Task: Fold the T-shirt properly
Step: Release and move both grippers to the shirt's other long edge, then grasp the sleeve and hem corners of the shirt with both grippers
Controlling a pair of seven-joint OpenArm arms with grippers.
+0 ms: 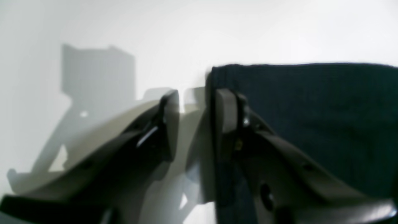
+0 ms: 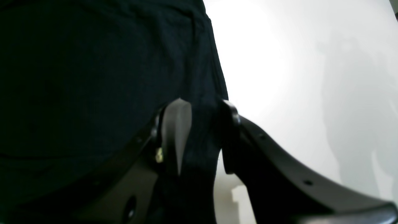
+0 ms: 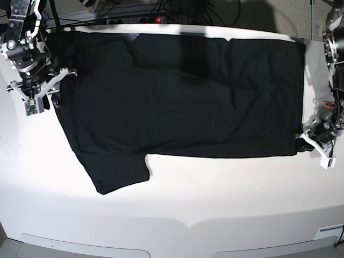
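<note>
Left gripper (image 1: 194, 109) first, in the left wrist view: we see its jaws spread, a clear gap between the pads. One finger (image 1: 169, 124) sits over bare white table (image 1: 217, 31). The other finger (image 1: 225, 112) lies right at the edge of the T-shirt (image 1: 311, 118), over the cloth. Nothing pinched between them that we can see. Black fabric fills the right half of this view, with a straight edge along its top and another running down by the finger. View is blurry.

Right wrist view: right gripper (image 2: 202, 124) has its jaws apart too, with a strip of the T-shirt (image 2: 93, 77) edge running between them. Pale pad (image 2: 175, 130) rests on the cloth side, dark finger (image 2: 230, 130) on the side of the table (image 2: 295, 77). We cannot tell whether the pads press the cloth; a gap shows beside the dark finger, so it reads as loose.

Base view: T-shirt (image 3: 188, 102) lies spread flat, plain black side up, across the far half of the table (image 3: 215, 199), reaching nearly to the far edge. One sleeve points toward the near-left. Right gripper (image 3: 54, 88) is at the shirt's left edge near the table's far-left corner. Left gripper (image 3: 303, 142) is at the shirt's near-right corner by the table's right edge.
</note>
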